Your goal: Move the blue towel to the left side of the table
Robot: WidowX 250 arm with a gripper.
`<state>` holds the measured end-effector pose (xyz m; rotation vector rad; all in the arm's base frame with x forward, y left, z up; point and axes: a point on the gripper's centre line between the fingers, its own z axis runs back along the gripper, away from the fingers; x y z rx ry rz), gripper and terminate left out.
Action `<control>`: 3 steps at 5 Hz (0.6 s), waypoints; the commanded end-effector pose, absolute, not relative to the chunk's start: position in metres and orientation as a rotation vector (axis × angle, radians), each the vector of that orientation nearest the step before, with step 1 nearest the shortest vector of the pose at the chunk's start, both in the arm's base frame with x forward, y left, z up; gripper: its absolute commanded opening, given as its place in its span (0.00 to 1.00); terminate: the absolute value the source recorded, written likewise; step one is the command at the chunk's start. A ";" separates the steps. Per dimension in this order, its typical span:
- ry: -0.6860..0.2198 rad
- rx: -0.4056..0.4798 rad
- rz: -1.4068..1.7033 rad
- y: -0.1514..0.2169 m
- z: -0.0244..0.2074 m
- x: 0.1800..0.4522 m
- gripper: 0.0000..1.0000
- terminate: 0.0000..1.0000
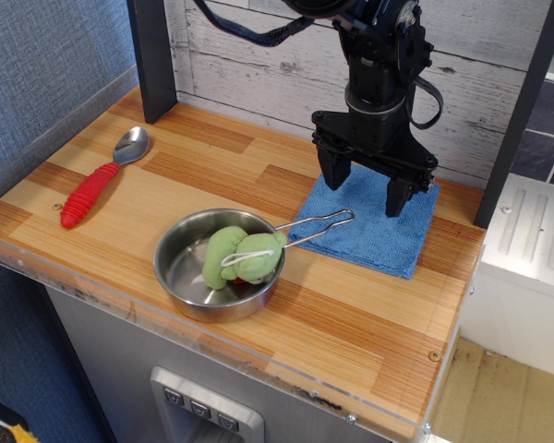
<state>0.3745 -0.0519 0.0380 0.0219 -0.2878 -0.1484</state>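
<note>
The blue towel (380,233) lies flat on the right side of the wooden table (212,175), near the back wall. My black gripper (363,189) hangs open right over the towel's far half. One finger is at the towel's left edge and the other is over the towel's far right part. The fingertips are low, close to the cloth; I cannot tell whether they touch it. Nothing is held.
A steel pan (189,268) with a green plush toy (241,256) sits at the front middle; its wire handle (319,225) reaches over the towel's left edge. A red-handled spoon (100,180) lies at the left. Dark posts (151,57) stand at the back left and right.
</note>
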 end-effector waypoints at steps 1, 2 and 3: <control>-0.310 0.039 -0.177 -0.047 0.037 0.377 1.00 0.00; -0.299 0.045 -0.201 -0.046 0.030 0.377 1.00 0.00; -0.297 0.048 -0.198 -0.043 0.028 0.377 1.00 0.00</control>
